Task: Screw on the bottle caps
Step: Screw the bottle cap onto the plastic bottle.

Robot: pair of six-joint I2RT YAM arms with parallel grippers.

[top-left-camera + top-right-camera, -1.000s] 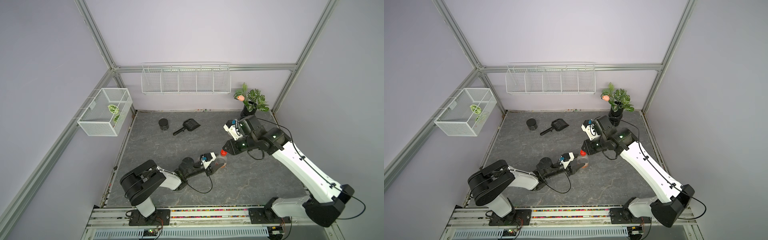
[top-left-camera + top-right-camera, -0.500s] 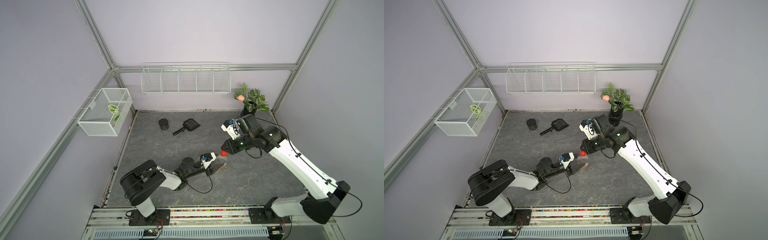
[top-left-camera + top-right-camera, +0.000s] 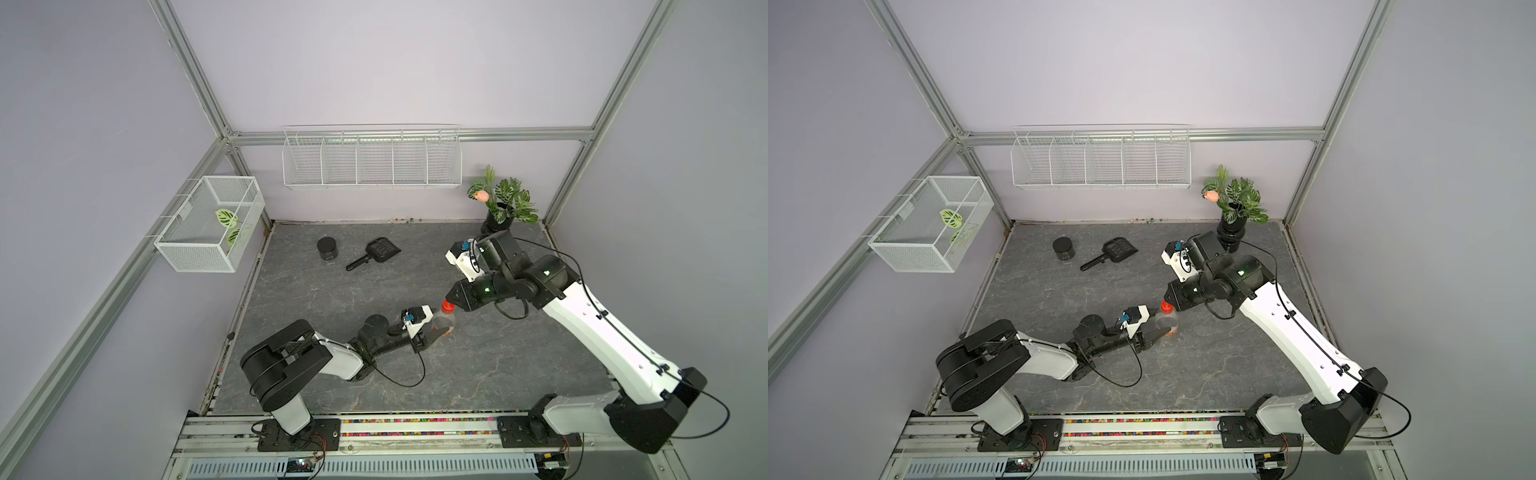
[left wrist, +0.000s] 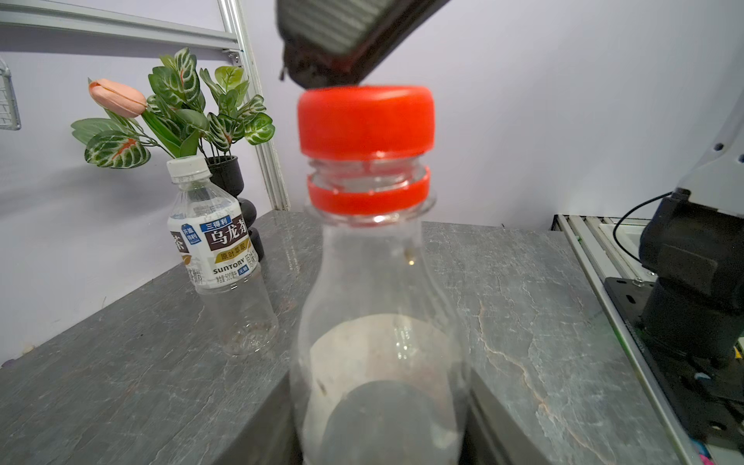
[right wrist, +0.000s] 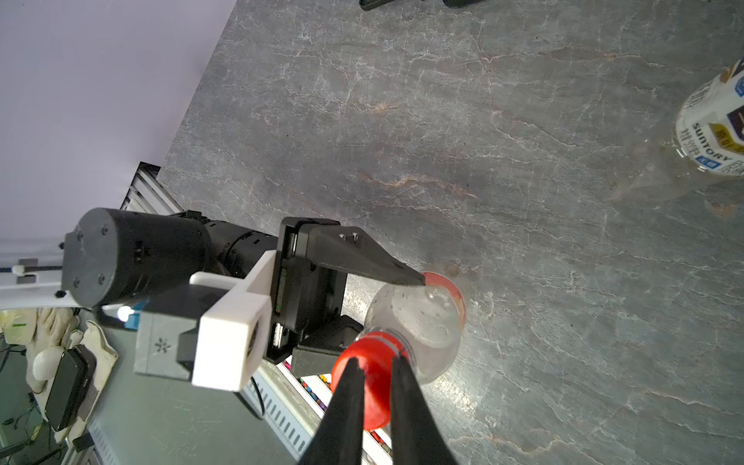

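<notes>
A clear bottle (image 3: 442, 325) (image 3: 1167, 325) (image 4: 378, 302) (image 5: 418, 318) stands upright mid-table, and my left gripper (image 3: 439, 331) (image 3: 1162, 331) (image 4: 378, 422) (image 5: 386, 314) is part open around its lower body. A red cap (image 3: 447, 306) (image 3: 1166, 307) (image 4: 365, 120) (image 5: 375, 386) sits on its neck, with a gap above the red ring. My right gripper (image 3: 449, 300) (image 3: 1168, 300) (image 5: 374, 358) is shut, its tips right at the cap's top. A shorter white-labelled bottle (image 4: 213, 257) (image 5: 712, 133) wearing a white cap (image 4: 187, 167) stands apart near the plant; the right arm hides it in both top views.
A black vase with plants (image 3: 500, 210) (image 4: 229, 177) stands in the back right corner. A black round jar (image 3: 327, 248) and a black scoop (image 3: 376, 253) lie at the back. Wire baskets (image 3: 372, 156) hang on the walls. The arms' rail (image 3: 415, 424) runs along the front edge.
My right gripper's jaws have closed together above the red cap, and the right arm has shifted slightly. The left gripper and its bottle have stayed put.
</notes>
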